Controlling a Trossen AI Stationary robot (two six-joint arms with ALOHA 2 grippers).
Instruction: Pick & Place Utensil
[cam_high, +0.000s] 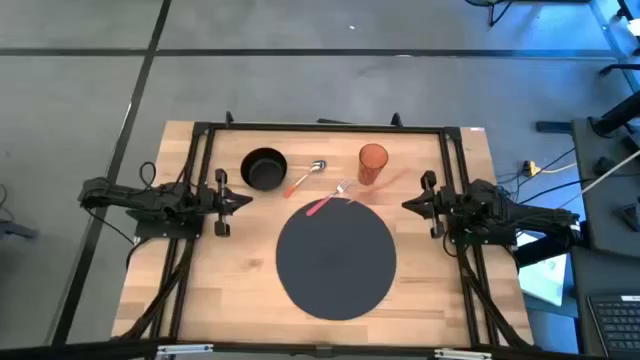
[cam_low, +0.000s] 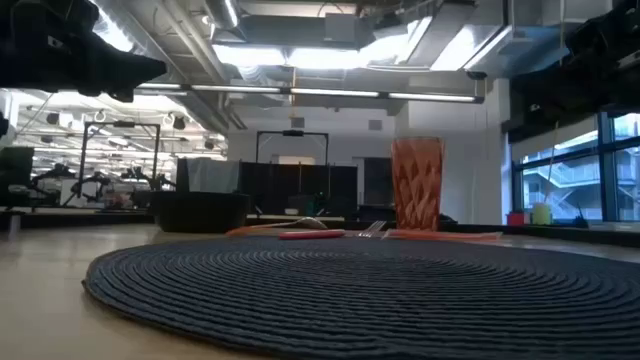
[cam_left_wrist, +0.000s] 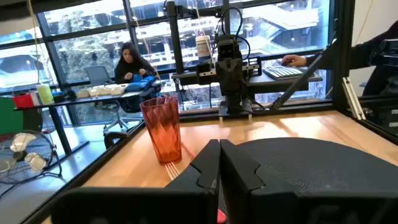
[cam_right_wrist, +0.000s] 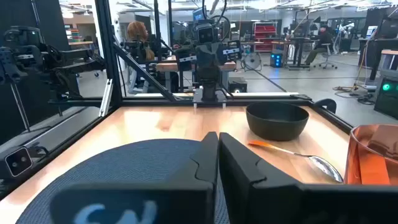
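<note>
A fork with a pink handle (cam_high: 332, 198) lies with its handle on the far edge of the round dark placemat (cam_high: 336, 260) and its tines toward the orange cup (cam_high: 372, 163). A spoon with an orange handle (cam_high: 306, 177) lies on the table between the black bowl (cam_high: 264, 168) and the cup. My left gripper (cam_high: 248, 200) is shut and empty at the table's left side. My right gripper (cam_high: 406, 203) is shut and empty at the right side. Both point toward the table's middle.
The black frame rails (cam_high: 320, 128) run along the far, left and right sides of the table. The placemat fills the middle and near part. Bare wood lies to its left and right. People sit at desks in the room beyond.
</note>
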